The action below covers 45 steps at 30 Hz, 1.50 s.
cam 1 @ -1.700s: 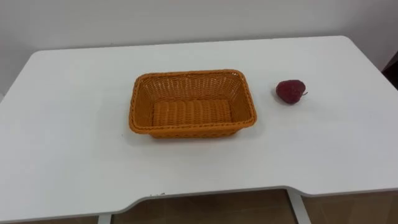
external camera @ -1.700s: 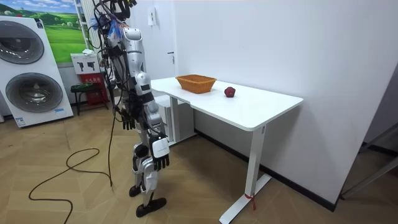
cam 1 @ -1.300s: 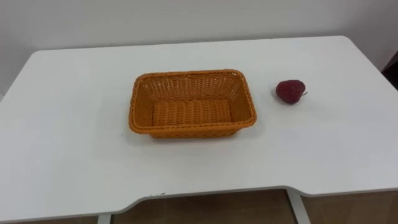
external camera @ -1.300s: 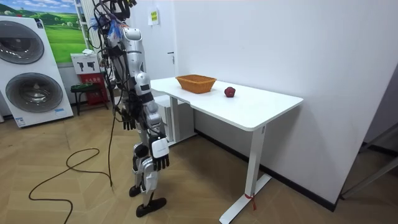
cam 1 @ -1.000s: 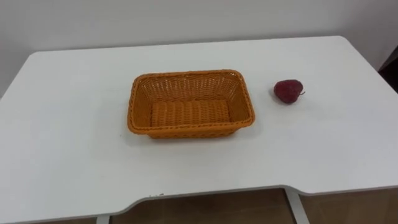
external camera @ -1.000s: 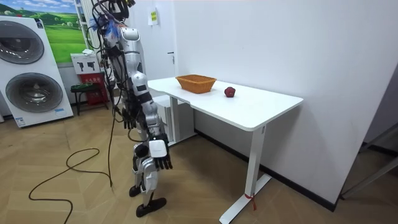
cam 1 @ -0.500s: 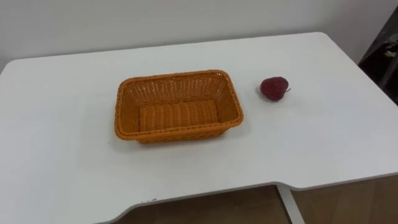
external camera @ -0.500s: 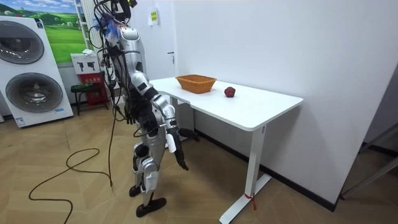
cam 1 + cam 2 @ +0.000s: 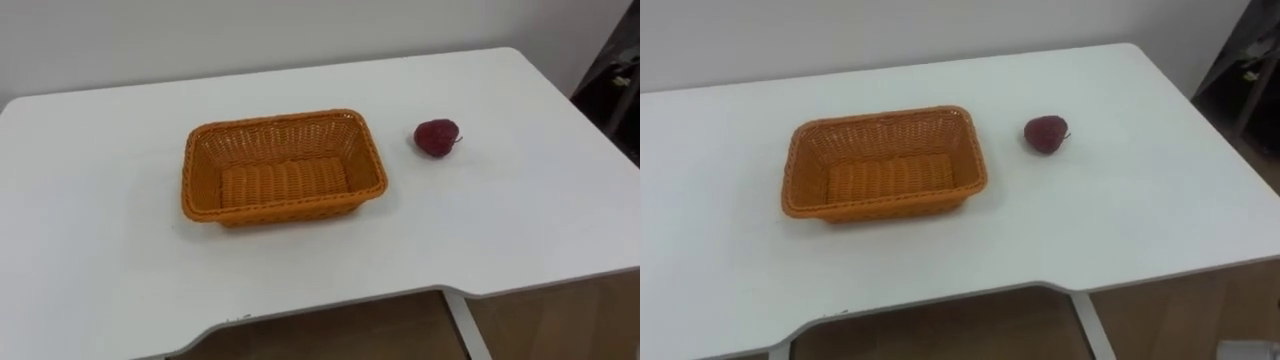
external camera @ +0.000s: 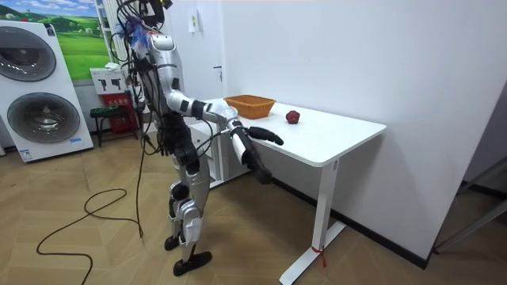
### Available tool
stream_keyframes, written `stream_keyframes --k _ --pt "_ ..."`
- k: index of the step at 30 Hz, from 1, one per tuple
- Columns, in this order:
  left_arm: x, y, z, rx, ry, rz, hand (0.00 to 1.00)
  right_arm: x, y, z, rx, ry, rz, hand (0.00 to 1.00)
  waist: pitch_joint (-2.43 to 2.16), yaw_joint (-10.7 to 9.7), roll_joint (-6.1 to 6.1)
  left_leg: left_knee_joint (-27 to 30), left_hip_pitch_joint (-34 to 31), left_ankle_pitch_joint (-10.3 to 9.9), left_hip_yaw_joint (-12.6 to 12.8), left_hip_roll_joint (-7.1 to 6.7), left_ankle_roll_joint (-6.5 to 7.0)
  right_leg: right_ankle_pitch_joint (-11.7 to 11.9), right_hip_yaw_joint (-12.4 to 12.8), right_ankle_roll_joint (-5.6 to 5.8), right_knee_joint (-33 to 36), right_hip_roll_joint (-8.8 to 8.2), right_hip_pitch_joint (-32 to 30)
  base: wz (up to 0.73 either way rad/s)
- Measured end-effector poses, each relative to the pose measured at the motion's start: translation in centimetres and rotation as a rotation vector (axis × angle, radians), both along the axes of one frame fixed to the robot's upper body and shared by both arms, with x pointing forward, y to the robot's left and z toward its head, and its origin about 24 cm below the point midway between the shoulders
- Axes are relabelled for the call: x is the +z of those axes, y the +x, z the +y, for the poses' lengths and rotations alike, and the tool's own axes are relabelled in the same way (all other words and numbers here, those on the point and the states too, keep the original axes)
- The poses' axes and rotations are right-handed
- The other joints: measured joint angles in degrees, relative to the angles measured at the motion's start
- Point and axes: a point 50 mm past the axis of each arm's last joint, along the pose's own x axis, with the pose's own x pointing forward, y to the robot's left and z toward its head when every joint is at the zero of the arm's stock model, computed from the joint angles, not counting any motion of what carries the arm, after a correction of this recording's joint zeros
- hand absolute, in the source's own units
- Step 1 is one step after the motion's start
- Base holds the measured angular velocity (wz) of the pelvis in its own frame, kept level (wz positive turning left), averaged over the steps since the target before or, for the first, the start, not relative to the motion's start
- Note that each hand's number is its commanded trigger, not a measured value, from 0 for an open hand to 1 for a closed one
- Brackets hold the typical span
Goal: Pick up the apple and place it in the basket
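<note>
While standing on the plank-patterned floor (image 10: 95, 245) at the near long edge of the tabletop (image 9: 520, 230), holds one arm stretched out ahead. Carries one hand (image 10: 269, 136) at that edge, out in front, and the other hand lower, hanging down. Left and right not to be told apart there. The higher hand is open; the grip of the lower, wide, narrow or closed, impossible to say.

Looks down on a smooth, matte white slab with rounded corners and a shallow curve scooped into its near edge. Near the middle, a rectangular basket (image 9: 290, 212) of orange woven wicker: fine ribbed weave, thicker plaited rim, walls flaring outward, flat bottom. To the right of the basket and apart from it, the apple (image 9: 436, 136): dark red, roundish, a little lumpy, dull-skinned, with a short thin stem poking out sideways. Lying on the bare white tabletop, outside the basket, clear of both hands.
</note>
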Motion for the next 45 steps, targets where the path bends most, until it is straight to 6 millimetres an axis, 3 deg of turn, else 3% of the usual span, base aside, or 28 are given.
stream_keyframes --k 8,16,23,31,39,45 --pt "-0.1 0.0 -0.2 -0.011 -0.005 0.012 0.00 4.2 3.3 1.1 0.180 -0.323 0.049 0.00 0.07 1.43 -0.28 0.02 -1.13 0.36 0.02 -0.08 0.07 0.01 -0.16 0.02 0.58 -0.15 -1.54 0.00" --pt "-0.3 0.4 -0.6 -0.067 -0.043 0.019 0.00 5.9 6.5 2.8 0.446 -0.509 0.084 0.00 0.67 2.74 -0.37 0.02 -1.07 0.39 -0.03 0.07 0.03 0.01 -0.98 0.02 0.52 -0.21 -1.68 0.00" --pt "-0.3 0.4 -0.8 -0.104 -0.080 0.028 0.00 5.7 8.2 4.0 0.711 -0.548 0.103 0.00 0.61 3.19 -0.89 0.10 -0.79 0.42 -0.28 0.04 0.03 0.02 -1.15 0.01 0.44 -0.24 -0.69 0.02" --pt "-0.1 0.6 -0.1 -0.167 -0.082 0.041 0.00 2.3 9.2 5.2 1.036 -0.443 0.209 0.00 0.44 4.63 -2.20 0.30 -0.05 0.48 -0.73 0.00 0.00 0.18 -1.93 -0.06 -0.31 -0.37 0.34 0.03" --pt "0.0 0.5 0.2 -0.166 -0.088 0.053 0.00 2.8 10.3 5.3 1.200 -0.456 0.222 0.00 0.35 4.70 -1.98 0.15 -0.01 0.58 -1.46 0.03 -0.12 0.19 -2.71 -0.08 -0.43 -0.35 0.73 0.05" --pt "0.1 0.6 0.6 -0.170 -0.079 0.055 0.00 3.4 11.6 6.2 1.283 -0.469 0.185 0.00 0.42 4.71 -2.54 0.02 0.03 0.63 -1.45 0.03 -0.13 0.19 -2.69 -0.08 -0.47 -0.33 0.71 0.00"
